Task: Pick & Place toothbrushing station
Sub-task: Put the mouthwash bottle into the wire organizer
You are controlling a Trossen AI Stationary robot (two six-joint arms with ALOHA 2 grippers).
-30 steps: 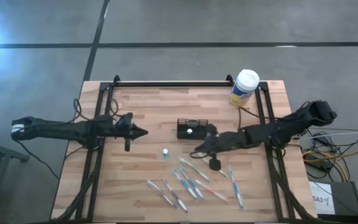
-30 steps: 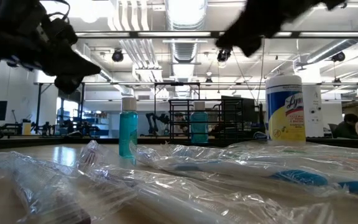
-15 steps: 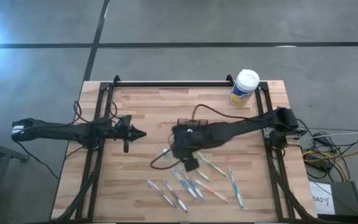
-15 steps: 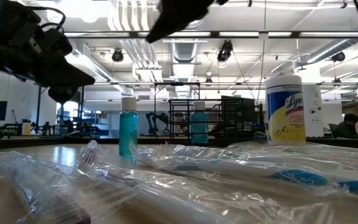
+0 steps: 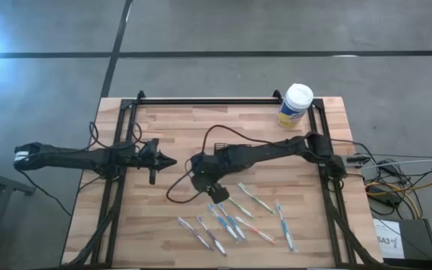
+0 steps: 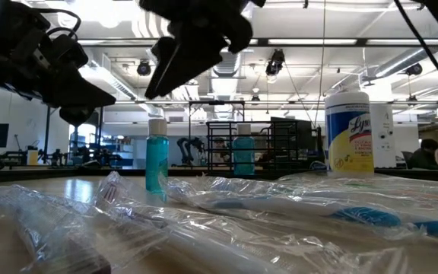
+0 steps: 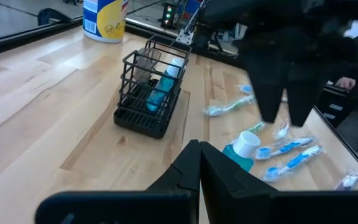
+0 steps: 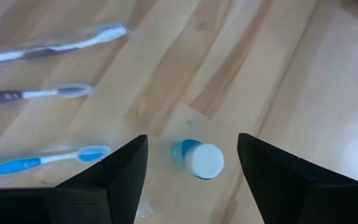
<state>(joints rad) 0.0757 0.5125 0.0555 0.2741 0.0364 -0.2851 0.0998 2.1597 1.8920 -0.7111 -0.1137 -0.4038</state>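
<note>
Toothbrushing station, the small black wire caddy, stands upright near the middle of the table, already holding a teal bottle in 1 of its compartments; in the high view the right arm covers it. A second small teal bottle with a white cap stands on the wood just in front of the caddy, with wrapped toothbrushes scattered nearer the front edge.

The right gripper hovers directly above that bottle, fingers spread wide and empty, the cap sitting between them. The step in hand looks like a pick of this bottle. To do it well, I would keep the cap centred between the fingers, come straight down so neither finger tips the narrow bottle, and close on the body below the cap, not on the cap itself. The crinkly wrap of the nearest toothbrush lies close by; it should stay clear of the fingers.

The left gripper waits closed and empty over the table's left part.
</note>
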